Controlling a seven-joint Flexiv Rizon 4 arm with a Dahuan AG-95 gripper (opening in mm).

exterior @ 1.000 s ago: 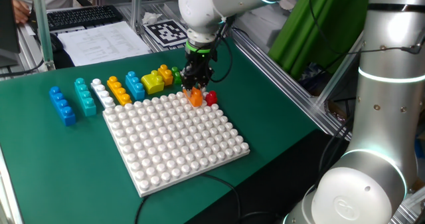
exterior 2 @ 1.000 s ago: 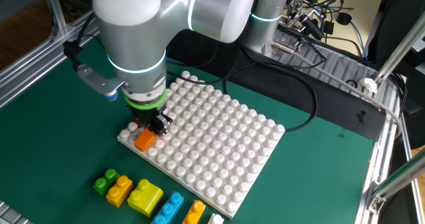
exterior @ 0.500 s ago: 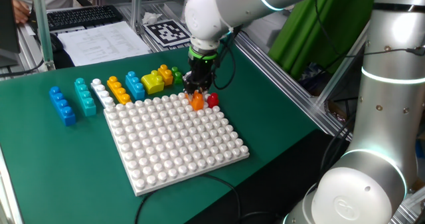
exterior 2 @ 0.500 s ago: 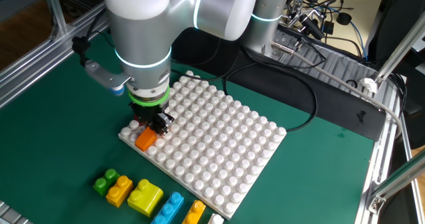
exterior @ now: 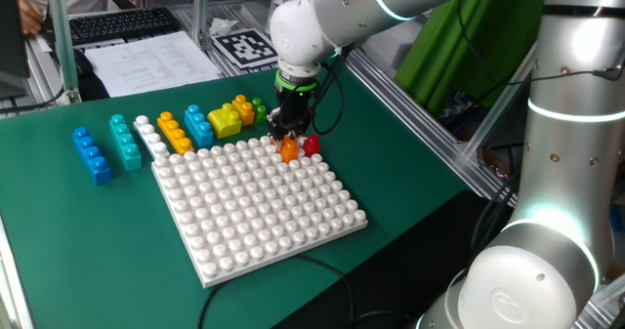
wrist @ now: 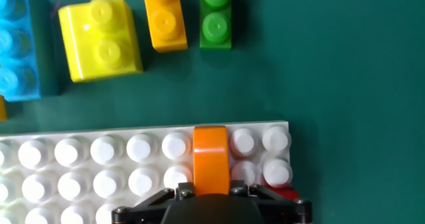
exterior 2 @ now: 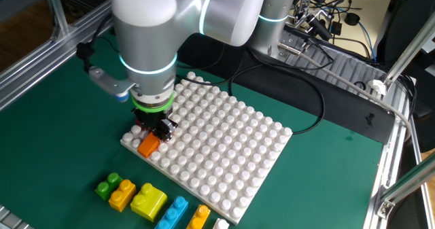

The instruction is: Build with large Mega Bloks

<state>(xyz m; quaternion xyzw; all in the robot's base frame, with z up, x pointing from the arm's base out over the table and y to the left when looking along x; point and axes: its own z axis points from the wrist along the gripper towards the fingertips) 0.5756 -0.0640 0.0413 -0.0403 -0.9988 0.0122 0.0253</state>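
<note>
Orange Mega Blok (exterior: 289, 149) unmoved on baseplate (exterior: 256, 204) corner — hand (exterior: 290, 137) still pinching it.

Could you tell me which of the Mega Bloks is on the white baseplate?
The orange block, at the baseplate's corner under the gripper, and the small red one beside it; the others lie on the green mat.

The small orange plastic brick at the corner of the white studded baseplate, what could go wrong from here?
The small orange plastic brick sits at the edge row of the white studded baseplate; pressed off the studs, it may seat crooked. The gripper hangs low over it, and whether its fingers have let go is hidden, so lifting could pull the brick up. A small red brick lies close beside and might get knocked.
</note>
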